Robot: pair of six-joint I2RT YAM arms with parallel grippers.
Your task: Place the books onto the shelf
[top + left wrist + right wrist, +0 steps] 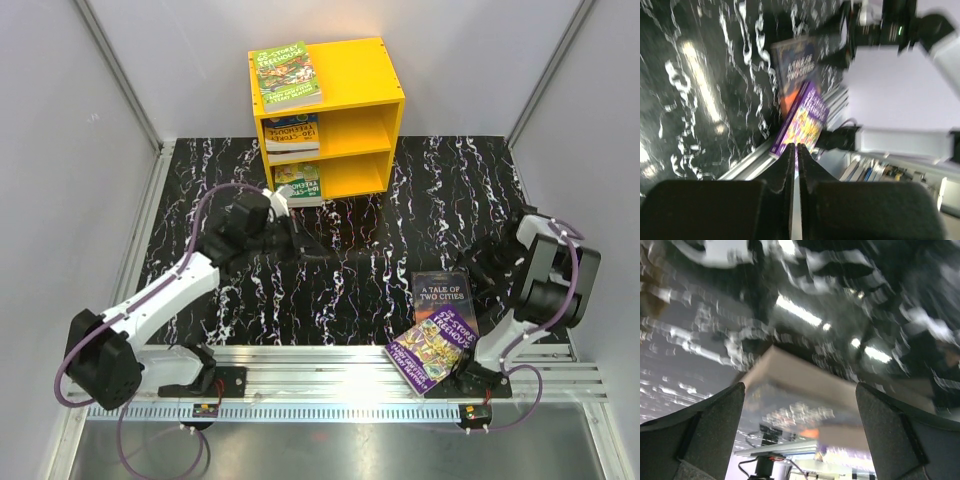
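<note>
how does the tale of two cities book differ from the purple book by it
The Tale of Two Cities book has a dark cover; the purple book is bright and cartoonish. The dark one lies straight; the purple one is turned askew, overlapping its near end and reaching the metal rail. Both are off the shelf.

Top view bright and sharp; both wrist views motion-blurred, with glare streaks on the table (700, 85).
</note>
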